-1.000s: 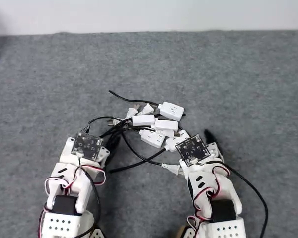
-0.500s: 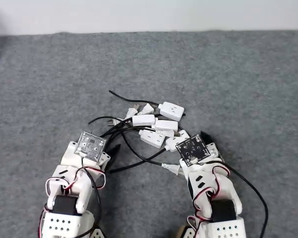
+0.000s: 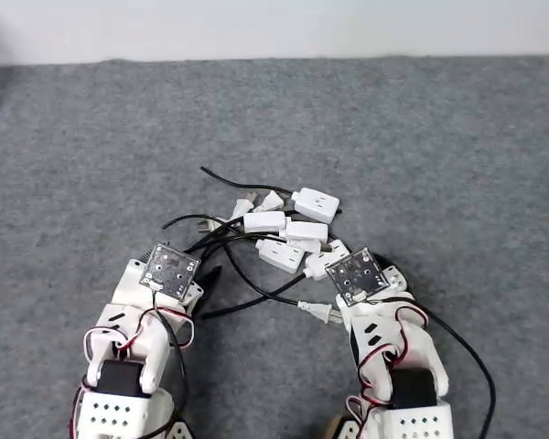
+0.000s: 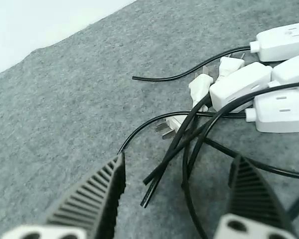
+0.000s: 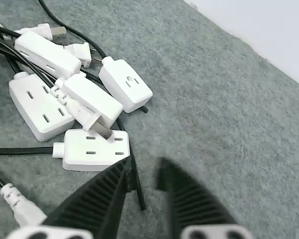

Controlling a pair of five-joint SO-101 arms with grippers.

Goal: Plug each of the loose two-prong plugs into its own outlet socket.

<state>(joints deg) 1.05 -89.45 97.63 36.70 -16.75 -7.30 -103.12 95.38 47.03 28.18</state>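
Hovering low: left hand spread wide, right hand barely parted.

Left gripper fingers wide apart above black cords, white sockets beyond

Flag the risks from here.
1. Black cords cross in a tangle under the open left tool. Pulling one plug would likely drag the sockets along.
2. The right tool, narrowly open, sits over a cord and may pinch it instead of a plug.
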